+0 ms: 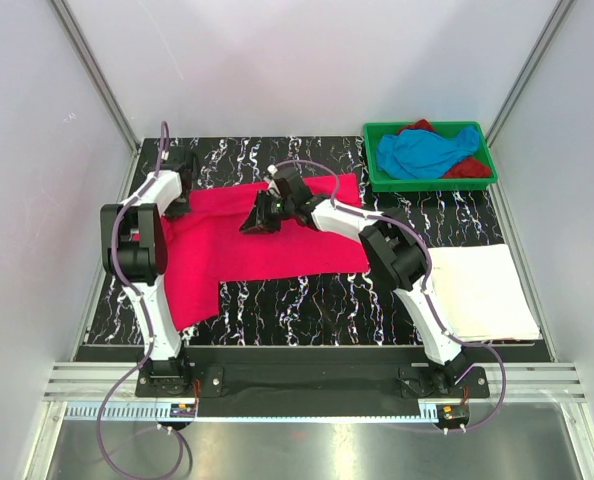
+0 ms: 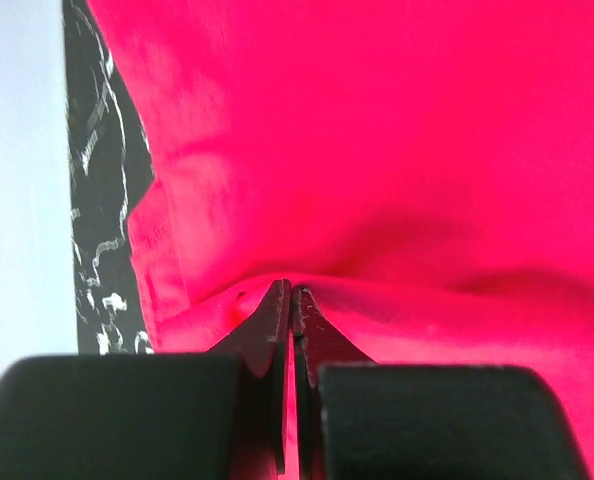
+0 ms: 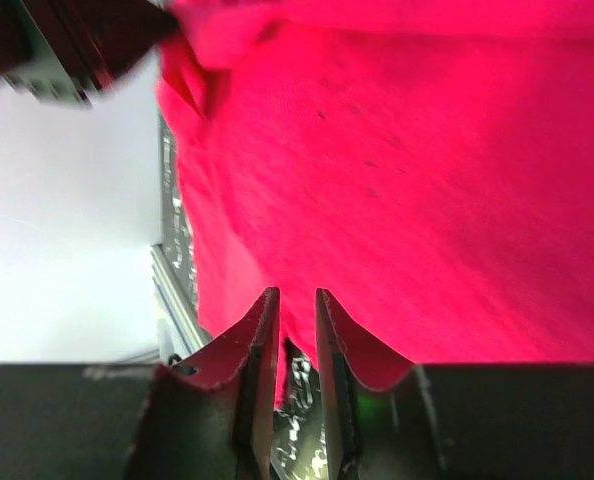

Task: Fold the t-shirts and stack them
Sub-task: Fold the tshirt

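Note:
A hot pink t-shirt [image 1: 277, 250] lies spread over the black marbled table, one part hanging down toward the front left. At the shirt's left edge, my left gripper [image 1: 180, 205] is shut on a raised fold of the pink cloth [image 2: 397, 150], its tips [image 2: 292, 290] pressed together. My right gripper [image 1: 251, 224] is at the shirt's upper middle. Its jaws [image 3: 297, 295] stand a narrow gap apart with nothing between them. A white t-shirt [image 1: 482, 290] lies folded flat at the front right.
A green tray [image 1: 429, 184] at the back right holds a sky blue t-shirt [image 1: 427, 150] bunched over a dark red one [image 1: 472, 168]. White walls close in the left, right and back sides. The left arm [image 3: 67, 50] shows in the right wrist view's top left corner.

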Tool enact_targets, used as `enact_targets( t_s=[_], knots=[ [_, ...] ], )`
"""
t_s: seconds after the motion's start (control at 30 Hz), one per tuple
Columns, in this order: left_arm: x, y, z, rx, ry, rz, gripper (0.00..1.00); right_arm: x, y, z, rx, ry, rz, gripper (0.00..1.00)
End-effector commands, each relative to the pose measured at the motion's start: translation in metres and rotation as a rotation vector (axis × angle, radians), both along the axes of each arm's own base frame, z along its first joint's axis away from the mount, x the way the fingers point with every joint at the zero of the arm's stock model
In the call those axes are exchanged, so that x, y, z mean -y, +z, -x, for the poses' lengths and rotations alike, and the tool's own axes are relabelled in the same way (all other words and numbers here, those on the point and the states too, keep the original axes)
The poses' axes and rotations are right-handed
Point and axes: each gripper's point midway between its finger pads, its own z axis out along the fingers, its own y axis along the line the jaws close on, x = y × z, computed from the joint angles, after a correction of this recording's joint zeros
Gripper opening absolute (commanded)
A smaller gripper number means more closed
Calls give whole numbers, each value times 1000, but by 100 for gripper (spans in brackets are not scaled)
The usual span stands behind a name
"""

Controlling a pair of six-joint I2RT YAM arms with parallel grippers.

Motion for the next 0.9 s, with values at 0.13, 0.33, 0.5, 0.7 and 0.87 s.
enact_targets(
  t_s=[0.13, 0.33, 0.5, 0.7, 0.87],
  knots=[
    [-33, 21, -44, 74, 40, -111, 5, 9, 20, 12, 49, 43, 12, 28],
    [-27, 46, -56, 147, 63, -65, 46, 19, 20, 18, 60, 46, 41, 28],
    [3, 72, -12, 229, 52, 59, 46, 24, 15, 26, 46, 46, 41, 28],
    [40, 36, 19, 173, -18, 228, 41, 29, 18, 31, 49, 38, 38, 28],
    [38, 20, 9, 153, -10, 226, 47, 35, 11, 36, 38, 35, 44, 28]
  ],
)
